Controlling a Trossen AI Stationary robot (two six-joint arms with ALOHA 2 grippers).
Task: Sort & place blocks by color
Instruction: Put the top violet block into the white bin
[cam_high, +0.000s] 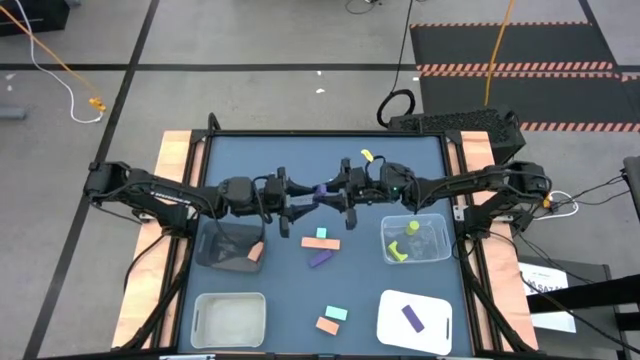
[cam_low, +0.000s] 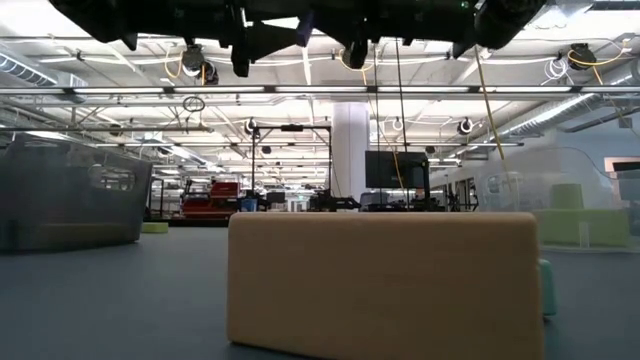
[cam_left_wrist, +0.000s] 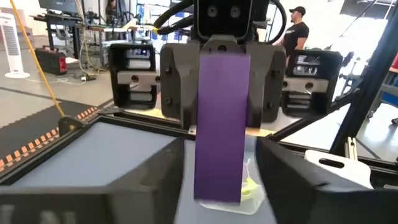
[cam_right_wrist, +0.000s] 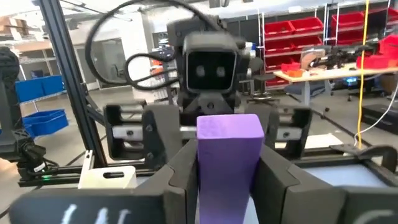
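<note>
A purple bar hangs in the air over the middle of the table, between my two grippers, which face each other. My right gripper is shut on it. My left gripper is open, with a finger on either side of the bar's free end; I cannot tell whether they touch it. On the table lie loose blocks: a salmon bar, a mint block, a purple block, mint and salmon blocks, and a yellow-green piece. My right gripper pinches the purple bar between its two fingers, on the bar's long sides. It comes in level from the table's right, with the fingers lying across the bar. The bar is lifted clear and stands upright between the grippers.
A dark tray holds a salmon block. A clear bin holds yellow-green pieces. A white tray carries a purple block. A pale bin stands near left. A salmon block fills the low view.
</note>
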